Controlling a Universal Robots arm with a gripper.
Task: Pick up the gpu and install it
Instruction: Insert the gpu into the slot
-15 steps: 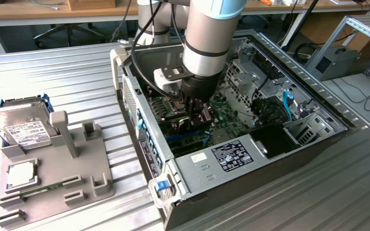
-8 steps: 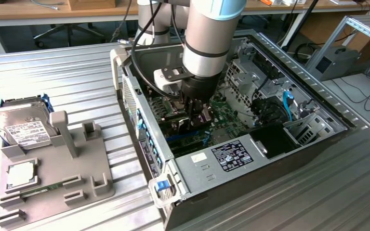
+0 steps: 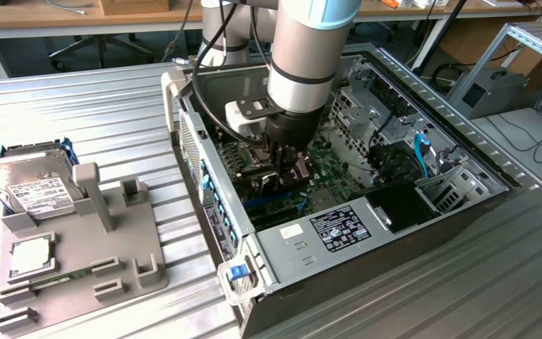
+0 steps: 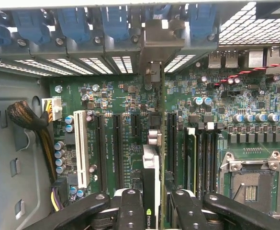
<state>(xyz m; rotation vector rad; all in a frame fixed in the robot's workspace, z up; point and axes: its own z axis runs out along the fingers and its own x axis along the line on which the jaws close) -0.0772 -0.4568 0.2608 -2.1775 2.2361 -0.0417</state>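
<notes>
**GPU over the slot, not yet seated**

Our gripper (image 4: pixel 151 203) pinches the gpu (image 4: pixel 151 177) edge-on, fingers (image 4: pixel 130 211) either side of the card. It's inside the PC case (image 3: pixel 281 247), upright over the motherboard (image 4: pixel 120 100), its bracket (image 4: pixel 160 40) at the case's rear slot wall. Pick-up done, we reckon; whether it's fully seated we can't tell. Hard drive (image 3: pixel 26 185) sits well outside the case.

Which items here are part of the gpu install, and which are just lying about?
In the job:
gpu, edge-on between the gripper fingers
motherboard
computer case

Lying about:
hard drive
grey holder
cpu chip
memory stick
</notes>
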